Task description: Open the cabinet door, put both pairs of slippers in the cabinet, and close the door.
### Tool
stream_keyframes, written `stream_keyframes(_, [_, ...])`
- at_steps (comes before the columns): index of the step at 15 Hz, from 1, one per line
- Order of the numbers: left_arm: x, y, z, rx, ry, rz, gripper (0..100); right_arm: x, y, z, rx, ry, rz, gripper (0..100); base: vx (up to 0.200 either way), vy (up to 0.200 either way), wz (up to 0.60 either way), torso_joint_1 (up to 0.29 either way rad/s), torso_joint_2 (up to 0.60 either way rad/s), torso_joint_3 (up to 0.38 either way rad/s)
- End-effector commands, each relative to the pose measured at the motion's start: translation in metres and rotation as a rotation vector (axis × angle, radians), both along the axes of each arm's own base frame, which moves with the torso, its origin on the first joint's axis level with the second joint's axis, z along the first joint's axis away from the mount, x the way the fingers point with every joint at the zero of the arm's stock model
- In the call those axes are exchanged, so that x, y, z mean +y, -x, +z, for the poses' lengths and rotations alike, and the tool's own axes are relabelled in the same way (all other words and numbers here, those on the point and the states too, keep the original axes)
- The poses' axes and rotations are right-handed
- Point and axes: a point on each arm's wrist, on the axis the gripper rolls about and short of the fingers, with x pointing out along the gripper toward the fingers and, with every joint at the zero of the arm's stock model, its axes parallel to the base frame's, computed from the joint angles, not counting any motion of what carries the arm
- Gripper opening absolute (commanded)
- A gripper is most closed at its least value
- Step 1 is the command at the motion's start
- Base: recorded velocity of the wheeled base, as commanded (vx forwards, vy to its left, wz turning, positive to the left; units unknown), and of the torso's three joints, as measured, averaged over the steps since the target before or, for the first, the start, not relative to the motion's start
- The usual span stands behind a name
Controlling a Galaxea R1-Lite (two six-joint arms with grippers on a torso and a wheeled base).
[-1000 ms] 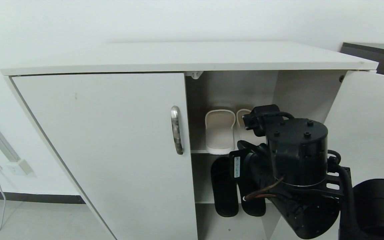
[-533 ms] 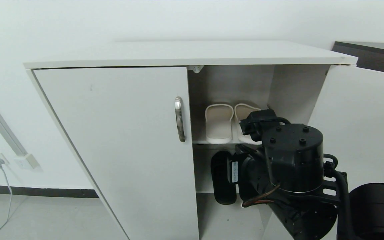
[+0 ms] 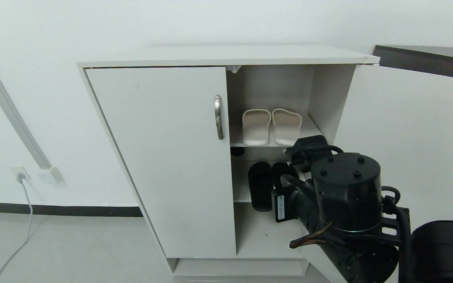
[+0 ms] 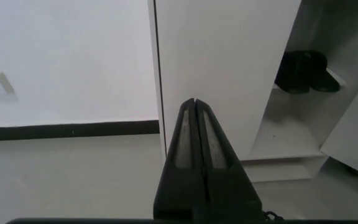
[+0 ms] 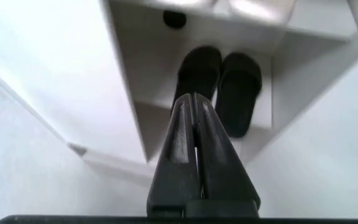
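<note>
The white cabinet [image 3: 226, 55] stands with its left door [image 3: 163, 149] closed and its right door [image 3: 407, 129] swung wide open. A white pair of slippers [image 3: 271, 125] rests on the upper shelf. A black pair [image 3: 262, 186] lies on the middle shelf, also in the right wrist view [image 5: 241, 87] and the left wrist view [image 4: 306, 71]. My right arm [image 3: 344, 196] hangs in front of the open side, partly covering the black pair. The right gripper [image 5: 195, 99] is shut and empty, pointing at the black slippers from a short distance. The left gripper [image 4: 194, 102] is shut and empty, low, facing the closed door [image 4: 222, 62].
A metal handle [image 3: 219, 117] sits on the closed door's inner edge. The bottom shelf [image 3: 262, 236] is bare. A wall socket with a cable [image 3: 20, 175] is at the left above grey floor [image 3: 53, 251]. A dark desk [image 3: 427, 59] stands behind the open door.
The whole head view has drawn back from the cabinet, so the camera moved. The right arm now stands farther out from the shelves, and the black slippers stay on the middle shelf.
</note>
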Motion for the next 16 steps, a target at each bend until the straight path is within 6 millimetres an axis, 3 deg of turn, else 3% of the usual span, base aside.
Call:
stream_keyframes(1, [0.0,0.0,0.0,0.0,0.0,0.0,0,-0.0002,0.0003,-0.0014,0.003,0.004,0.001,0,-0.2,0.0,0.0,0.002,0.01,0.007])
stream_keyframes(5, [0.0,0.0,0.0,0.0,0.002,0.001,0,0.0002,0.0002,-0.0041,0.009,0.011,0.007,0,-0.2,0.0,0.0,0.001,0.0,0.001])
stream_keyframes(16, [0.0,0.0,0.0,0.0,0.002,0.001,0,-0.0008,0.0008,-0.0087,0.025,0.02,0.03,0,0.0,0.0,0.0,0.0,0.0,0.0])
